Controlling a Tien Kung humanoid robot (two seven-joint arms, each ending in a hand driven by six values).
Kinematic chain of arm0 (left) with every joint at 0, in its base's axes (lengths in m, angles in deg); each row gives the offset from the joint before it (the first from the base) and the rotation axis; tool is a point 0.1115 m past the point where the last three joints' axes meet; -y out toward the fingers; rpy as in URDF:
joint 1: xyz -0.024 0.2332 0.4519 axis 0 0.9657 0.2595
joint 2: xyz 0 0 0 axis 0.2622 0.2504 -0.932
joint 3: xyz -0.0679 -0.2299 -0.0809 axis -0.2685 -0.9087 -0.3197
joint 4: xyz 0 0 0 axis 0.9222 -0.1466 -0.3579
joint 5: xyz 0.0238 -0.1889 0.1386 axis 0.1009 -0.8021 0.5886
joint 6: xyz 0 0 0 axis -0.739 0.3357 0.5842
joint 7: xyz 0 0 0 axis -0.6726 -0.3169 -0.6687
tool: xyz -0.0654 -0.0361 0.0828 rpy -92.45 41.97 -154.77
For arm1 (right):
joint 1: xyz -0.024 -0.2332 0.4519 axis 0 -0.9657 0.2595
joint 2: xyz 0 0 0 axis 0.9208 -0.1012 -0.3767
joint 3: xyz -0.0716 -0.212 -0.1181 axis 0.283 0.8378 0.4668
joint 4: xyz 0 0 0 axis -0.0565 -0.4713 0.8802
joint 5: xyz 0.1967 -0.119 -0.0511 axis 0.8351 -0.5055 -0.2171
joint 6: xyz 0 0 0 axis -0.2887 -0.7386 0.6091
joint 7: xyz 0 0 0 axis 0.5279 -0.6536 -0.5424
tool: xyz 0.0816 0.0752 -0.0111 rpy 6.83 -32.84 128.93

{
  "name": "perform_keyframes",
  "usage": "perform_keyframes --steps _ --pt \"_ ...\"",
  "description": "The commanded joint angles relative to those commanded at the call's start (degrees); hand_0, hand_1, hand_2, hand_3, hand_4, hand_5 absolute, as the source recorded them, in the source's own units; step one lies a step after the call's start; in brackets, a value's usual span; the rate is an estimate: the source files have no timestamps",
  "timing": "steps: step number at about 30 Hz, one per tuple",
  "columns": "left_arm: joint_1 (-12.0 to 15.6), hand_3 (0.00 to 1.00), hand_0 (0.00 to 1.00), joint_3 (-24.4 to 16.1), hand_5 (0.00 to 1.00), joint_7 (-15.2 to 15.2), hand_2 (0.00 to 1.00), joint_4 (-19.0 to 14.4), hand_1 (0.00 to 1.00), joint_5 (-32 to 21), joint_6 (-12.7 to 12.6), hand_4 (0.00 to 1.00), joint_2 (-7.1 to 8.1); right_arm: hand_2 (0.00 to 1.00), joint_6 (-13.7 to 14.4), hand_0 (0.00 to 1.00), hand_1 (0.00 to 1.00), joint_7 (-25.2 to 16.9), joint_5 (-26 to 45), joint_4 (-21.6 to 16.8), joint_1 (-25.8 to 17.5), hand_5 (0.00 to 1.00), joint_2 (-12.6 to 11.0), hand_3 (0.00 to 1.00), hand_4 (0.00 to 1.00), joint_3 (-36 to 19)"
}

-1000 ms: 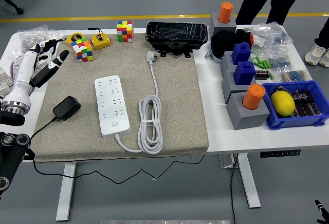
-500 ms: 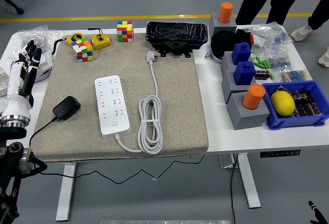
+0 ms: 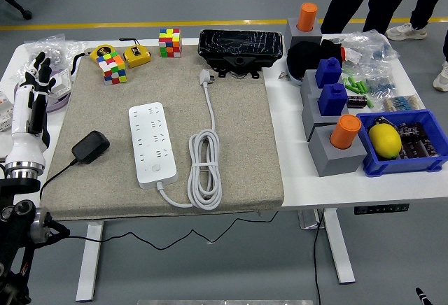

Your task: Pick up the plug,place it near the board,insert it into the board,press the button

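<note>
The black plug lies on the grey mat, below and to the right of my left hand, its thin cord trailing off the near edge. Further right sits the white board, its own cable coiled beside it. My hand hovers over the worktop's left edge, fingers straight and spread, holding nothing.

On the white surface a grey-beige mat carries a white board with its white coiled cable, left of the board a black plug, beyond it two multicoloured cubes, and right of the mat a blue bin holding a yellow lemon.
</note>
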Motion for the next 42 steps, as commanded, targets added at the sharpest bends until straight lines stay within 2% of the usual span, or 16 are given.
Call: perform_keyframes --steps 1,2,7,8,11,13,14,19,27,42 --pt "0.2 0.896 0.847 0.2 0.998 0.3 0.903 -0.1 0.909 1.2 -0.4 0.998 0.02 0.807 0.3 0.848 0.818 -0.4 -0.5 0.0 -0.3 0.998 0.2 0.835 0.998 -0.5" --pt "0.3 0.862 0.794 0.4 0.986 0.5 0.855 -0.2 0.87 2.2 -0.7 0.998 0.05 0.83 0.7 0.849 0.834 -0.9 -1.1 0.0 -0.5 0.998 0.3 0.871 0.998 -1.0" --pt "1.1 0.862 0.794 0.5 0.986 1.4 0.855 -0.6 0.87 5.5 -1.4 0.998 0.03 0.83 1.2 0.849 0.834 -2.5 -3.5 0.0 -1.4 0.998 0.7 0.871 0.998 -2.2" --pt "1.3 0.86 0.781 0.6 0.739 1.5 0.846 -0.6 0.857 5.7 -1.5 0.998 0.08 0.877 1.4 0.868 0.868 -2.7 -4.1 0.0 -1.5 0.998 0.8 0.919 0.998 -2.6" --pt "1.5 0.86 0.781 0.7 0.739 1.8 0.846 -0.7 0.857 6.5 -1.6 0.998 0.15 0.877 1.9 0.868 0.868 -2.7 -4.9 0.0 -1.8 0.998 0.9 0.919 0.998 -3.5" --pt "1.8 0.86 0.781 0.8 0.739 1.9 0.846 -0.7 0.857 6.8 -1.7 0.998 0.14 0.877 1.6 0.868 0.868 -2.6 -3.6 0.0 -2.2 0.998 0.8 0.919 0.998 -1.8" --pt "2.0 0.85 0.772 0.8 0.702 2.0 0.835 -0.7 0.851 6.9 -1.7 0.998 0.14 0.867 1.4 0.87 0.871 -2.5 -3.4 0.0 -2.3 0.998 0.7 0.907 0.998 -1.3" --pt "2.3 0.85 0.772 0.9 0.702 2.6 0.835 -0.8 0.851 8.6 -1.8 0.998 0.19 0.867 0.7 0.87 0.871 -1.8 -3.7 0.0 -2.6 0.998 0.5 0.907 0.998 -0.1" --pt "1.6 0.839 0.764 1.0 0.671 3.4 0.833 -1.0 0.847 10.1 -1.6 0.998 0.25 0.867 -0.1 0.871 0.87 -1.3 -2.0 0.0 -2.0 0.998 0.2 0.894 0.998 2.0" --pt "0.3 0.828 0.762 0.6 0.639 4.1 0.831 -1.5 0.849 12.0 -1.4 0.989 0.16 0.857 -0.4 0.873 0.867 -1.0 -0.2 0.0 0.0 0.998 -0.5 0.881 0.998 2.5"
